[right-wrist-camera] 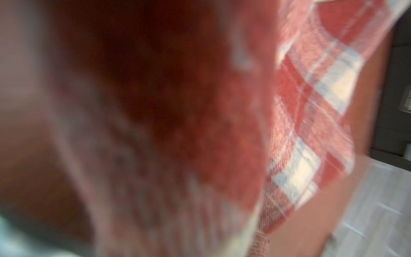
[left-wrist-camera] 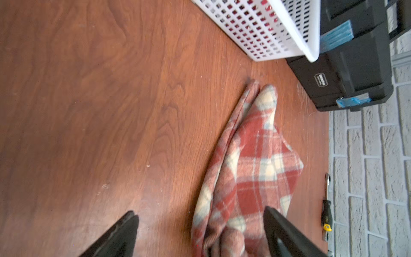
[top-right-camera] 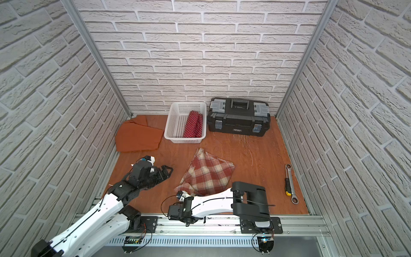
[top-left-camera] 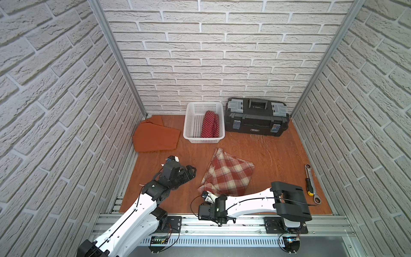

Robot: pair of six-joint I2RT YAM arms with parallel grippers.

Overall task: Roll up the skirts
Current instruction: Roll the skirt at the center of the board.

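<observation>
The red-and-cream plaid skirt (top-left-camera: 229, 175) (top-right-camera: 209, 173) lies loosely folded mid-table. Its near-left corner is bunched and lifted at my right gripper (top-left-camera: 205, 192) (top-right-camera: 181, 192), which is shut on it. Blurred plaid cloth (right-wrist-camera: 311, 111) fills the right wrist view and hides the fingers. My left gripper (top-left-camera: 193, 173) (left-wrist-camera: 200, 213) hovers open just left of the plaid skirt (left-wrist-camera: 255, 166), holding nothing. The polka-dot skirt (top-left-camera: 210, 124) (top-right-camera: 193, 125) sits rolled inside the white basket (top-left-camera: 203, 140). The rust-orange skirt (top-left-camera: 155, 138) (top-right-camera: 138, 138) lies flat at the far left.
A black toolbox (top-left-camera: 255, 118) (left-wrist-camera: 355, 66) stands at the back right beside the basket (left-wrist-camera: 266, 29). A wrench (top-left-camera: 313, 178) and a screwdriver (top-left-camera: 308, 188) lie by the right wall. Brick walls close in three sides.
</observation>
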